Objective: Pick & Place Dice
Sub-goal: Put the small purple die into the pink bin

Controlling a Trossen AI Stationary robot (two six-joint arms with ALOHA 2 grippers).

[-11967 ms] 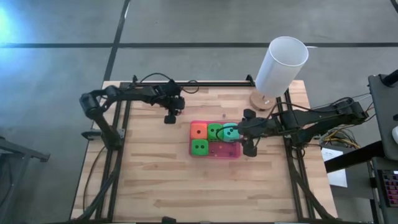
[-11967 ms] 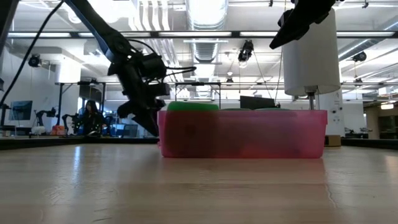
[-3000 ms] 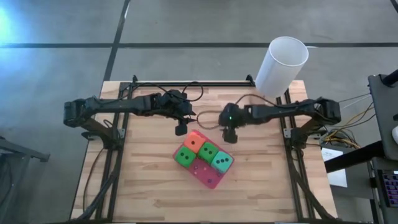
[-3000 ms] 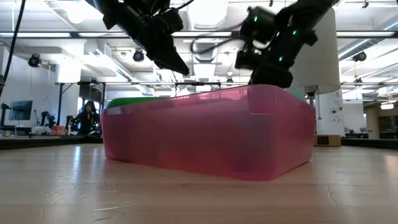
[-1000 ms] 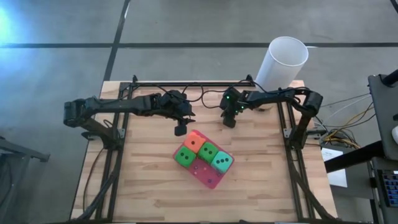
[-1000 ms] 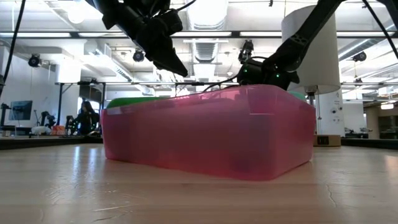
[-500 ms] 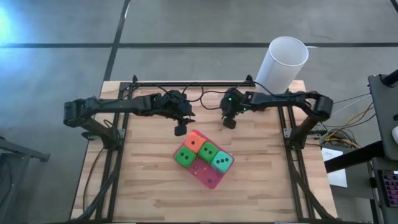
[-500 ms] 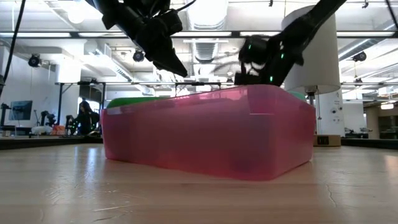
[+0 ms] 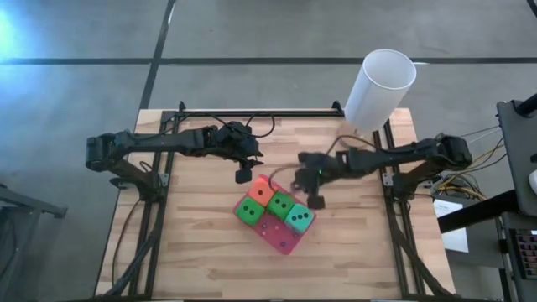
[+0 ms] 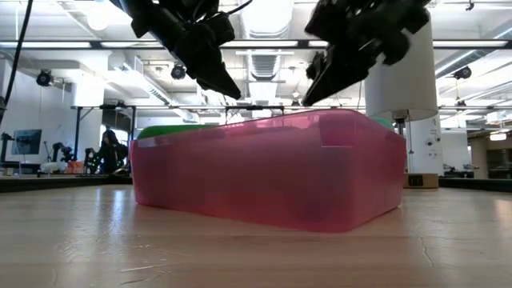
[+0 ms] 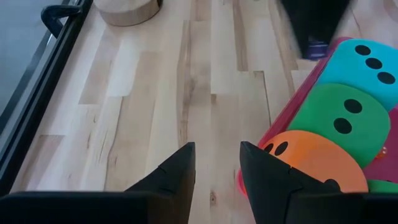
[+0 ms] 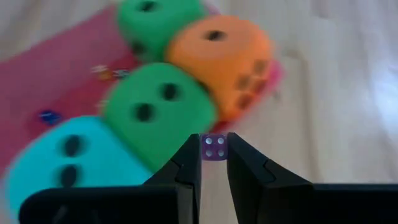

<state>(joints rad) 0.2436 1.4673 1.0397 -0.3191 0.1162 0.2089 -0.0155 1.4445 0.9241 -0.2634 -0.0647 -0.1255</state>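
Right wrist view: a tiny purple die (image 12: 215, 148) with white pips is pinched between the right gripper (image 12: 215, 163) fingertips, jaws clamped on it, hanging just over the pink tray (image 12: 68, 81) edge next to the big soft dice. Four big dice sit in the tray: orange die (image 9: 264, 192) at the corner nearest the left arm, one green die (image 9: 281, 205) in the middle of the row, teal die (image 9: 299, 217) at the far end of that row, second green die (image 9: 247, 210) beside the orange one on its near left side. Tray is rotated diagonal on the wooden table (image 9: 193, 252), roughly centre. A few tiny dice lie loose on the bare tray floor; colours hard to tell. Right gripper (image 9: 314, 195) sits above the tray edge by the middle green and teal dice. Left gripper (image 9: 244, 174) hovers just off the orange corner, over bare table, jaws apart and empty, fingers (image 11: 171, 174) parted in its wrist view. White cylinder (image 9: 379, 89) stands on a round wooden base at the table's far right corner, well apart from the tray.
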